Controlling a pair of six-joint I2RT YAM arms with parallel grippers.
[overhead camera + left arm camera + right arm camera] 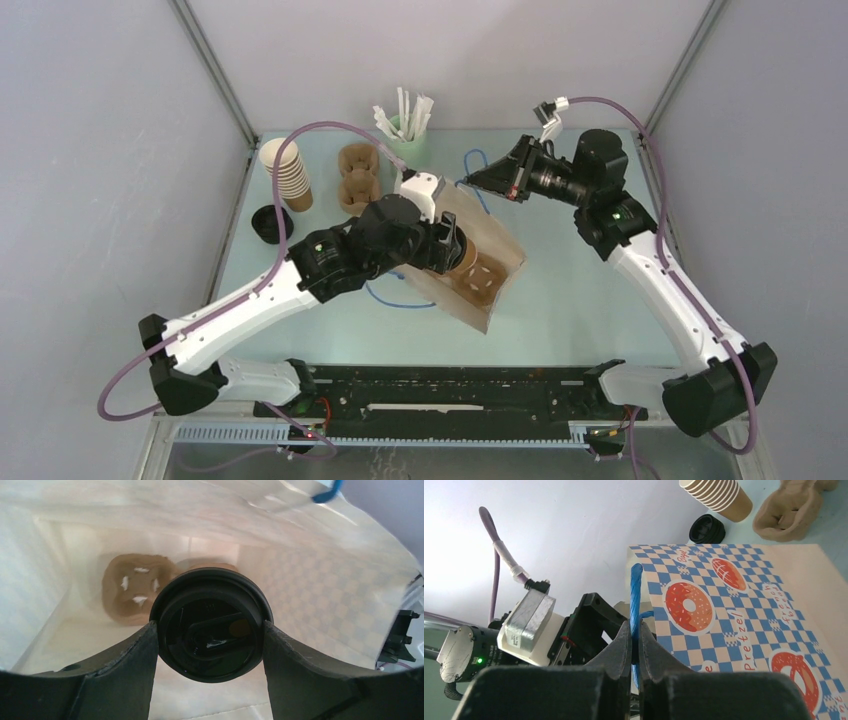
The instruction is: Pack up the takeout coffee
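One takeout coffee [212, 600] hangs inside the paper bag [320, 585], gripped at its sides by the left gripper [210, 635], whose jaws are spread wide around the lid. The cup's long axis runs straight ahead of the tool, toward the bag's floor. There lies the cup carrier [131, 587]: one pocket's rim peeps out directly beyond the cup, and an empty pocket sits ahead-left. The right gripper [636, 645], pinched tight on the blue handle [636, 595], is at the bag's mouth.

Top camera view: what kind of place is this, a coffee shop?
Probably not a shop: a walled robot test table dressed like a takeout counter. Clues: the stack of paper cups, the pulp cup carrier, and a doughnut-print paper bag with a lidded coffee in it.
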